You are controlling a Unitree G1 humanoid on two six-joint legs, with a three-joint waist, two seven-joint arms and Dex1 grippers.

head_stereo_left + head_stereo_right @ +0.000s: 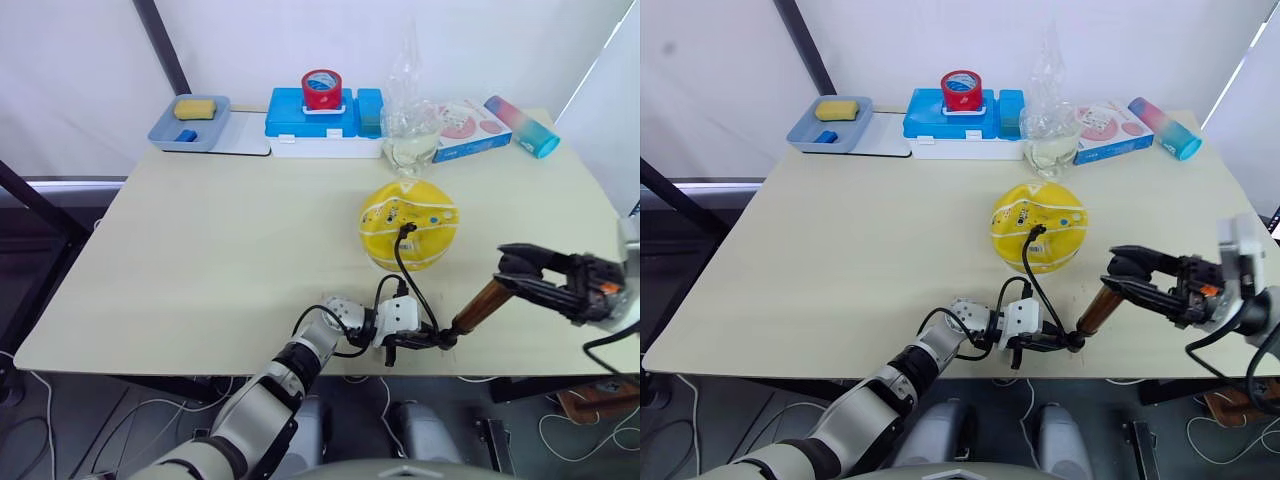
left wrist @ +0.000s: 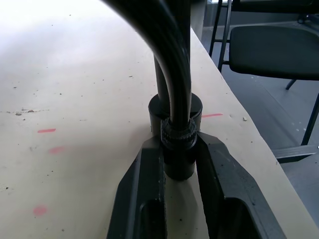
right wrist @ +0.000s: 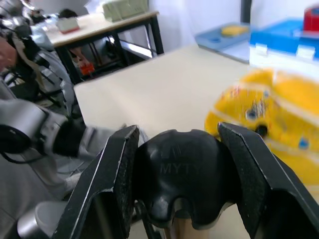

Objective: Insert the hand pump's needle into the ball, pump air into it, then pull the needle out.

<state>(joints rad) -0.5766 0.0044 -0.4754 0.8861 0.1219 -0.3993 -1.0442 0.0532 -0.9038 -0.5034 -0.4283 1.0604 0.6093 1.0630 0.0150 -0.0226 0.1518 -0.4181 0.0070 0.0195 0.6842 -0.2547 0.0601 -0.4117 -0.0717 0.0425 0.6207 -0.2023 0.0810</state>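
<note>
Right now the hand pump (image 1: 478, 308) lies tilted near the front edge of the counter (image 1: 200, 270), its amber tube running from a black end cap by the left end effector (image 1: 418, 341) up toward the right end effector (image 1: 522, 270). Left end effector fingers (image 2: 144, 199) are pinched on the black cap end of the pump where the hose (image 1: 405, 265) screws in; the wrist view shows the knurled hose fitting sitting between the two fingers. Right end effector is clamped on the pump's black handle (image 3: 182, 174), one finger on each side of it, held off the counter at the right. Hose loops up from the cap end and arcs to the ball (image 1: 410, 224), where its black fitting with the needle (image 1: 406, 229) sits against the ball's top face; the metal tip itself is too small to see, so can't tell how deep it goes. Ball is yellow with white seams, looks a bit dented, resting on the counter mid-right, just behind the pump and clear of both end effectors. At the back of the counter: a grey tray (image 1: 165, 135) holding a yellow sponge (image 1: 195, 108), a blue box (image 1: 325, 115) with a red tape roll (image 1: 322, 89) on top, a clear plastic bag (image 1: 410, 130), a flat carton (image 1: 470, 128), and a pink-blue bottle (image 1: 522, 126) lying on its side.
</note>
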